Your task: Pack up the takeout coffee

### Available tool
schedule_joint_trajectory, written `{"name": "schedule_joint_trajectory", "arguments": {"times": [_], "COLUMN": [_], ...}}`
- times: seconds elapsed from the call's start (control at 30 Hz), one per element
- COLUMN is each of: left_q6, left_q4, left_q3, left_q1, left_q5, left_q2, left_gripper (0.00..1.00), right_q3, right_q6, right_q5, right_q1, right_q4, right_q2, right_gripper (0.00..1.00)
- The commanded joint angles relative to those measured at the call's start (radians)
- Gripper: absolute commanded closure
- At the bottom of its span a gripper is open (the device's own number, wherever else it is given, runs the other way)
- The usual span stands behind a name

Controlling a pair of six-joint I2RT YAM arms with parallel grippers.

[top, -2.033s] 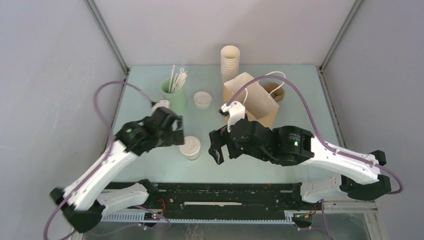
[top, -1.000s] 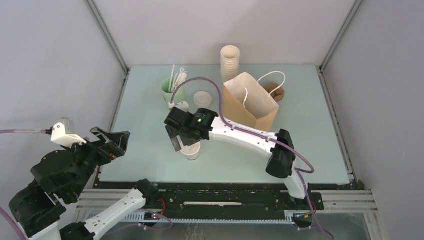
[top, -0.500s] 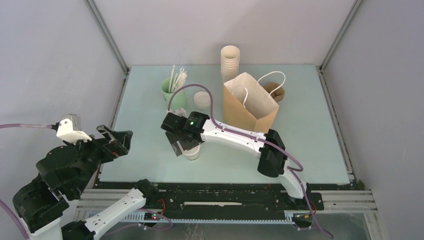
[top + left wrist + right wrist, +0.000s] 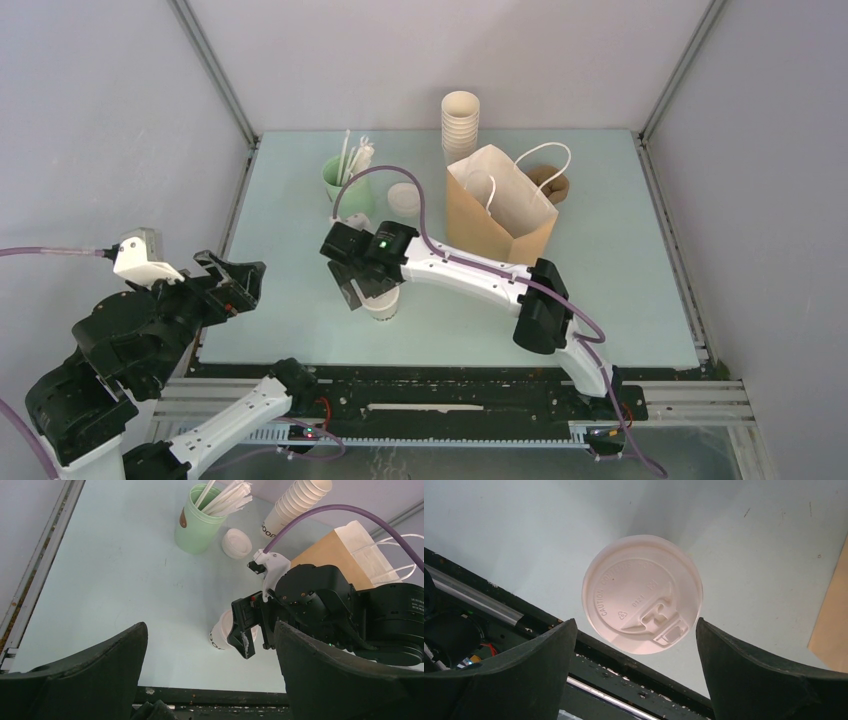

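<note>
Right jaws gape above one takeout coffee point(image 4: 642, 594); one paper bag point(image 4: 500, 212) nearby.

Top view: the right arm point(image 4: 480, 275) lies slantwise across the lower middle. Its right gripper point(image 4: 365, 290) hangs over the takeout coffee point(image 4: 383, 308), fingers spread wide. Paper bag point(image 4: 500, 210), cup stack point(image 4: 460, 125), green straw cup point(image 4: 343, 182) and loose lid point(image 4: 404, 198) crowd the upper middle. There's bare table point(image 4: 630, 260) at right, plus a strip at left toward the left gripper point(image 4: 232, 282).

Overhead rear view, wrist close-ups — cup point(image 4: 642, 594) shared
</note>
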Motion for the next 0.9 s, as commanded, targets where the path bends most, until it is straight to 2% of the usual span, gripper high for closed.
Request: {"name": "schedule_joint_trajectory", "arguments": {"times": [0.0, 0.13, 0.47, 0.63, 0.77, 0.87], "left_q6": [0.026, 0.028, 0.029, 0.027, 0.026, 0.026], "left_q4": [0.003, 0.004, 0.004, 0.002, 0.003, 0.005], "left_q3": [0.009, 0.008, 0.006, 0.002, 0.003, 0.005], "left_q1": [0.005, 0.005, 0.005, 0.005, 0.004, 0.004], "left_q5": [0.006, 0.005, 0.004, 0.004, 0.005, 0.001], "left_q2": [0.024, 0.023, 0.023, 0.023, 0.025, 0.031], "left_gripper": [0.00, 0.00, 0.00, 0.00, 0.00, 0.00], "right_q3": [0.044, 0.046, 0.052, 0.058, 0.068, 0.086], "right_q6": [-0.025, -0.029, -0.055, -0.067, -0.078, -0.088], "right_q5": [0.019, 0.017, 0.021, 0.012, 0.010, 0.031], "right_q1": [-0.008, -0.014, -0.018, -0.020, -0.021, -0.019], "right_q4": [0.005, 0.008, 0.018, 0.023, 0.022, 0.004], "right_q2": [0.017, 0.026, 0.042, 0.052, 0.038, -0.005], "right_gripper": [0.04, 0.07, 0.07, 0.16, 0.27, 0.29]}}
